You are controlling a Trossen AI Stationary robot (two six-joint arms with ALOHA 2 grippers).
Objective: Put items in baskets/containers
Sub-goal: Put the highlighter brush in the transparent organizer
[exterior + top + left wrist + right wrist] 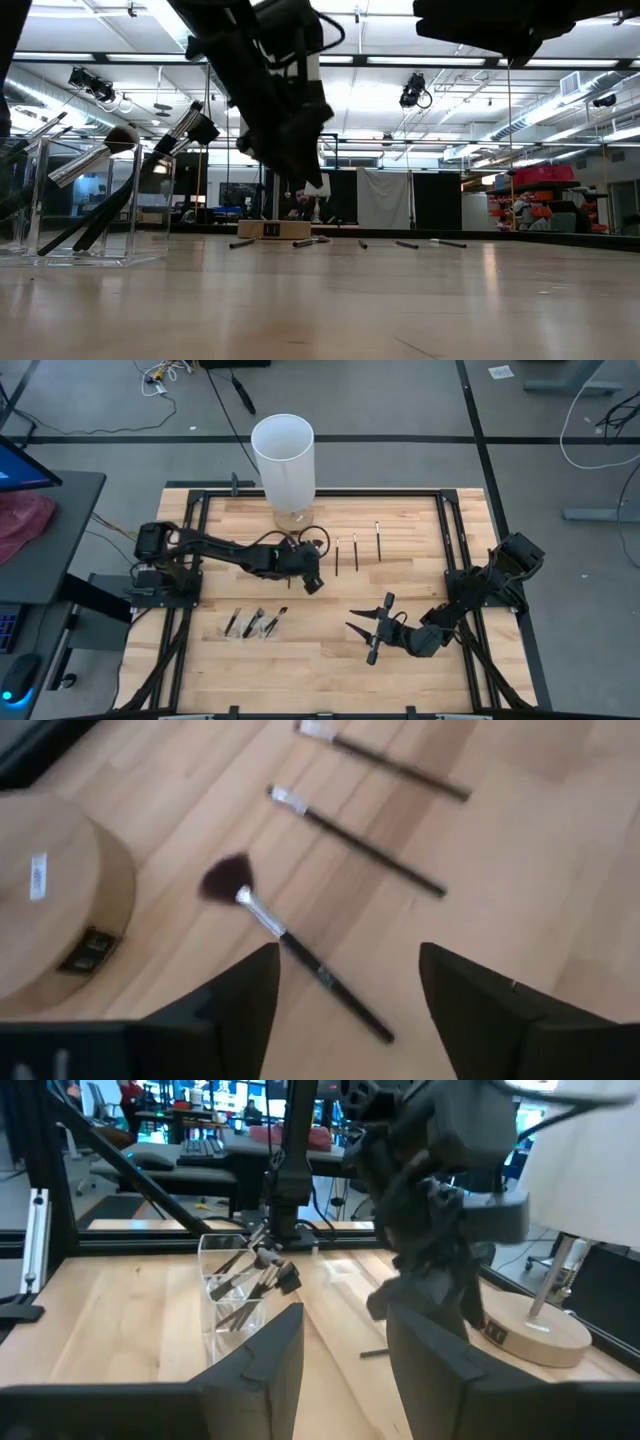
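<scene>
Progress is partial, with some brushes binned and others on the table. High view: the left gripper (312, 582) hangs over the table middle, near the base of the white cylinder (283, 455); three loose brushes (355, 551) lie in a row just beyond it toward the right arm's side, and the clear container (253, 624) sits on the near side of it, holding several brushes. The right gripper (372, 628) waits raised near the table's front, well apart from the loose brushes, fingers spread and empty. Low view: the container (85, 205) stands upright with brushes leaning in it, bristle heads above the rim; several loose brushes (315, 241) lie flat on the wood below and beyond the left gripper (300, 165). Left wrist view: the fingers (235, 1010) are spread wide and hold nothing; a fan brush (290, 945) lies on the table directly between and ahead of them, untouched, with two more brushes (355, 838) farther out and the cylinder's wooden base (60, 905) off to one side. Right wrist view: the right fingers (265, 1365) stand apart, empty; the container (235, 1285) is ahead, brushes inside. Judgement: at least three or four brushes remain to transfer; the fan brush looks like the next pick.
</scene>
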